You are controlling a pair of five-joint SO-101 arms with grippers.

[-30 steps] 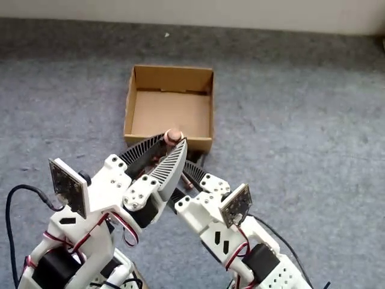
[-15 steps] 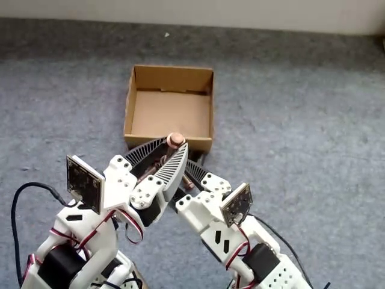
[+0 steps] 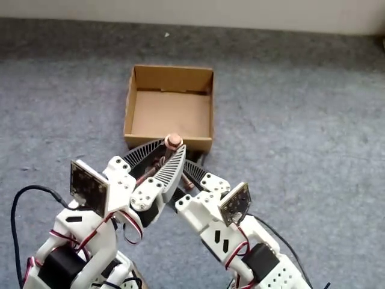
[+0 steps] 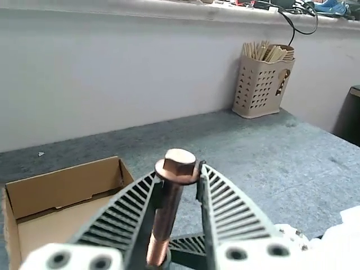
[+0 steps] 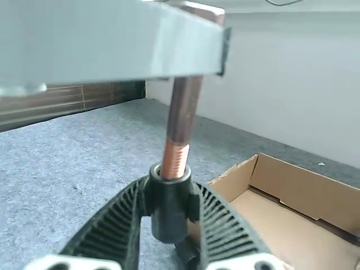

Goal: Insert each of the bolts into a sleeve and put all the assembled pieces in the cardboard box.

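Two arms rise from the near edge of the table (image 3: 301,120), the left one beside the right, both leaning toward the far edge.

The right gripper (image 5: 170,191) is the lower of the two. Its ribbed fingers (image 5: 222,225) are closed narrowly around one black sleeve (image 5: 169,212), which stands upright with its mouth up. Just below the sleeve a small dark piece (image 5: 188,254) shows between the fingers, too hidden to name.

Above it, the left gripper (image 4: 179,175) is clamped on one copper-coloured bolt (image 4: 167,208). It grips the shank just under the flanged hex head, which sits at the fingertips and points up. The bolt hangs nearly upright, a little tilted. Its threaded end is in the mouth of the sleeve, while most of the shank is outside it. In the high view the bolt head lies over the near wall of the box (image 3: 170,114).

There is one cardboard box, open at the top, sitting on the table just past the grippers and nearer the far edge.

Beyond the far edge stands a pale wall (image 4: 112,73). At its foot, well apart from the box, one perforated beige basket (image 4: 262,87) holds a bundle of wooden sticks (image 4: 269,52).
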